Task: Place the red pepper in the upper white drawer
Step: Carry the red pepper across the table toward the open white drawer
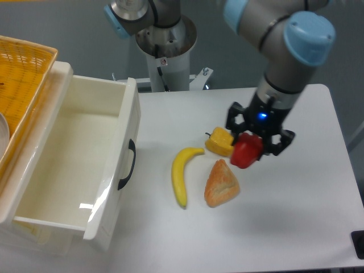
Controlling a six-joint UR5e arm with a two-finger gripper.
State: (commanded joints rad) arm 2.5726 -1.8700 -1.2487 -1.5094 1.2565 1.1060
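White table (296, 216) — banana (182, 176), yellow pepper (220, 142), bread wedge (220, 183) — white drawer (108, 165) at left.

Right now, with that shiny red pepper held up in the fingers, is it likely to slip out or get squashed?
The red pepper looks glossy and rounded, so it could be somewhat slippery. The gripper is shut on it from above and it hangs clear of the table, so it is probably light. It shows no denting, so it seems fairly stiff.
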